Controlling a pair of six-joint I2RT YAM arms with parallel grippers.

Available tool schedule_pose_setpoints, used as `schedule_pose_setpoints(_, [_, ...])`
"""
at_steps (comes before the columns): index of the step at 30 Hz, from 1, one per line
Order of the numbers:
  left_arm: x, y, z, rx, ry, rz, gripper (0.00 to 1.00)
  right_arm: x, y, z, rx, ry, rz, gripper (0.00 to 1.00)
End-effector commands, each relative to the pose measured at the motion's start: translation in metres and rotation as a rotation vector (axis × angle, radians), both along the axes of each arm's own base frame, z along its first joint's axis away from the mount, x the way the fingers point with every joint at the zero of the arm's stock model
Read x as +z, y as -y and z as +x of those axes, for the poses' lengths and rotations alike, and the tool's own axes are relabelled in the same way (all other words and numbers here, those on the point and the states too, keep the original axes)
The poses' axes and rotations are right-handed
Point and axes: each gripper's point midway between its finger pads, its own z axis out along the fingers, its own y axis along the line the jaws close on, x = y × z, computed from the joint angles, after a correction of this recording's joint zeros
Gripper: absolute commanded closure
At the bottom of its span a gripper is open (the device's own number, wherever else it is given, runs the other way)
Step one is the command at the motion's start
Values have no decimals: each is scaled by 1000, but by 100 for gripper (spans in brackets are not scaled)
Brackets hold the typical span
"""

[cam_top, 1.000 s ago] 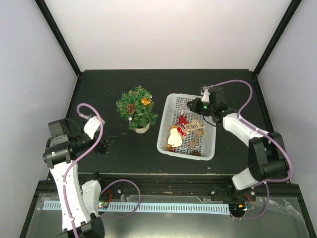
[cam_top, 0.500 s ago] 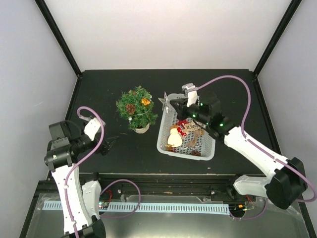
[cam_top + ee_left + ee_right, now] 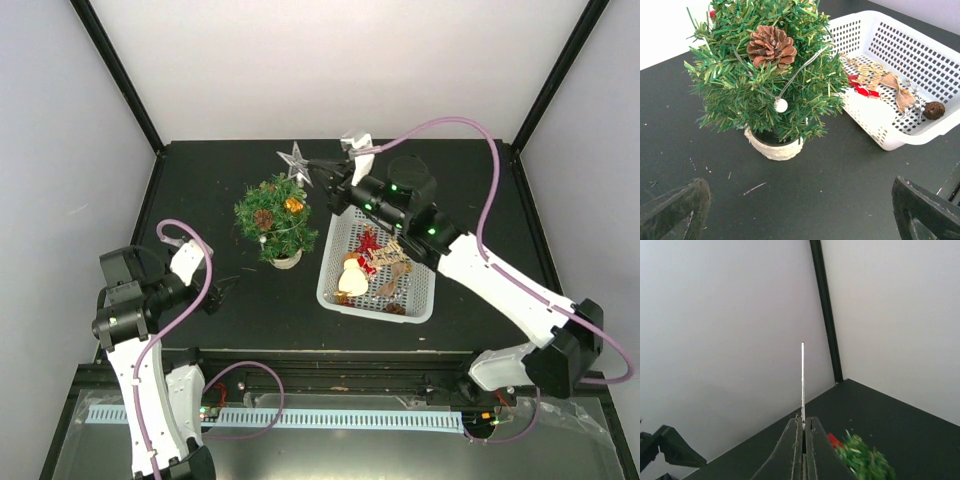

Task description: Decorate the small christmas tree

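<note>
The small christmas tree (image 3: 275, 220) stands in a round white pot left of the white basket (image 3: 336, 250); it also shows in the left wrist view (image 3: 765, 80) with a pine cone (image 3: 771, 45) and a white bead on it. My right gripper (image 3: 318, 172) is shut on a silver star (image 3: 294, 160), held above the tree's far side. In the right wrist view the star (image 3: 802, 380) shows edge-on between the fingers, with the tree top (image 3: 860, 457) below right. My left gripper (image 3: 222, 289) is open and empty, well above the table at the tree's near left.
The basket holds several ornaments (image 3: 375, 265), among them a red one, wooden ones and a pine cone (image 3: 934, 110). Black frame posts (image 3: 115, 70) rise at the table's back corners. White walls close in the back and sides.
My right arm lifted the silver star out of the basket and carried it left and back, from over the basket to above the tree. The left arm has barely moved.
</note>
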Motion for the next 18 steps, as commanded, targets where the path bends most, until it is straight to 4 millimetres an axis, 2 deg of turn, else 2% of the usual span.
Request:
schedule_pose_setpoints(1, [2, 0, 1, 2, 27, 10, 1, 21, -27, 1, 23, 73, 4, 99])
schedule_pose_setpoints(4, [2, -2, 2, 12, 30, 12, 1, 14, -50, 10, 47, 50, -39, 99])
schedule_pose_setpoints(9, [1, -2, 2, 18, 31, 17, 1, 11, -70, 18, 27, 92, -48, 99])
schedule_pose_setpoints(18, [1, -3, 2, 25, 34, 18, 1, 0, -76, 26, -11, 140, -29, 99])
